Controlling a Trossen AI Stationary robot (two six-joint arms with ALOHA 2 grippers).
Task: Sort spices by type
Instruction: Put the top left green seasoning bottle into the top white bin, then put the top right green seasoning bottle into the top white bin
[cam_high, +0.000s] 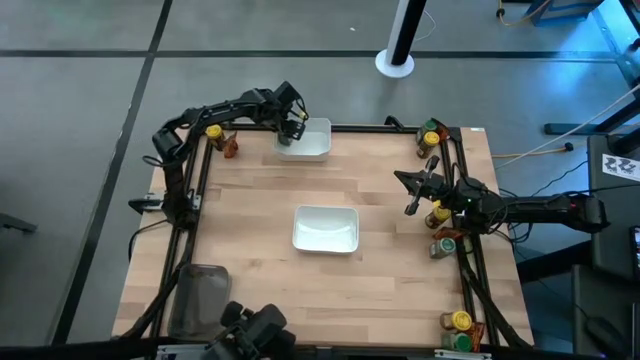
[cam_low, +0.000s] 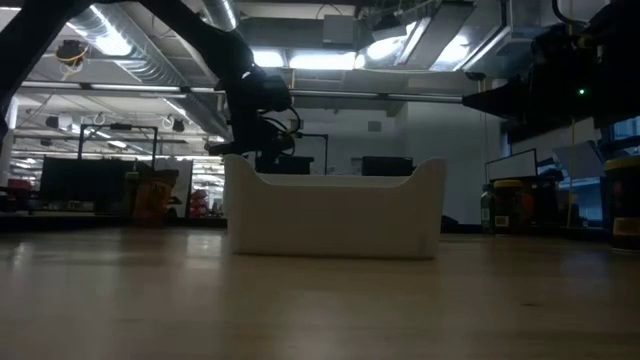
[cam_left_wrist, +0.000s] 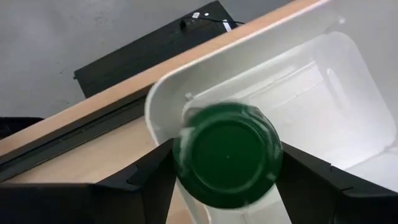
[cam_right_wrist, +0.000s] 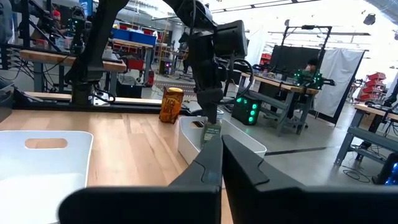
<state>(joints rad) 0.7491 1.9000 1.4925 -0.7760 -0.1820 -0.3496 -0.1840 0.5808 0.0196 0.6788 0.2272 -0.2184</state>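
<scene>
wood table (cam_high: 250, 200) | 2 white bowls (cam_high: 325, 229) | grey tray (cam_high: 200, 296) | spices (cam_high: 438, 213)

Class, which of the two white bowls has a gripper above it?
The far white bowl: the left gripper holds a green-capped jar over it. The centre bowl has none.

green-capped jar (cam_left_wrist: 227, 163), white bowl (cam_left_wrist: 348, 106)

The pale planked wooden table top (cam_high: 250, 210) has a smooth matt finish, the two white rectangular plastic bowls (cam_high: 326, 229) on it are smooth and faintly glossy, and the round green jar cap (cam_left_wrist: 227, 154) looks like matt plastic.
</scene>
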